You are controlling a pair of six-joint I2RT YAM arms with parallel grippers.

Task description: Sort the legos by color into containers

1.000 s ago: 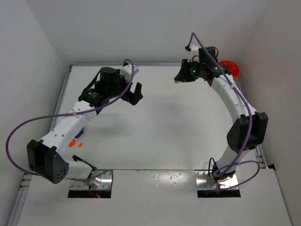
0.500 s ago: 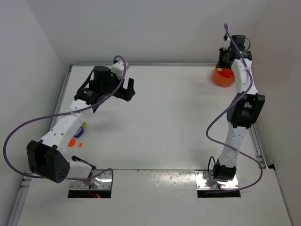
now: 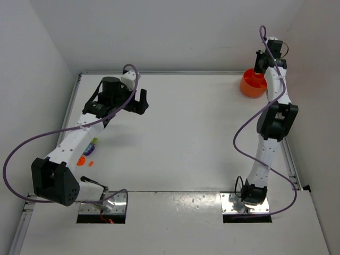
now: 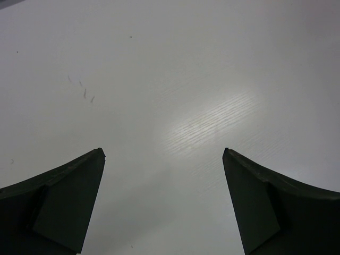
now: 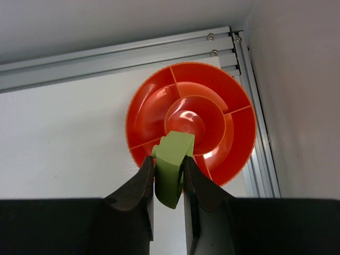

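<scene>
My right gripper (image 5: 168, 160) is shut on a light-green lego (image 5: 176, 146), held above the near rim of the round orange container (image 5: 212, 85). The container has divider walls and a central dome, and its compartments look empty. From above, the container (image 3: 248, 87) sits in the back right corner with the right gripper (image 3: 260, 65) over it. My left gripper (image 3: 139, 101) hangs open over bare table at the back left, and the left wrist view shows nothing between its jaws (image 4: 163, 150). A purple lego (image 3: 91, 145) and an orange lego (image 3: 81, 161) lie beside the left arm.
An aluminium rail (image 5: 106, 58) runs along the back edge, and a side rail (image 5: 260, 159) lies right of the container. White walls close in the table. A tiny orange piece (image 3: 91, 164) lies next to the orange lego.
The right arm swung from the back centre to the back right corner, carrying the green lego over the container. The left gripper drifted a little left and stayed open.
</scene>
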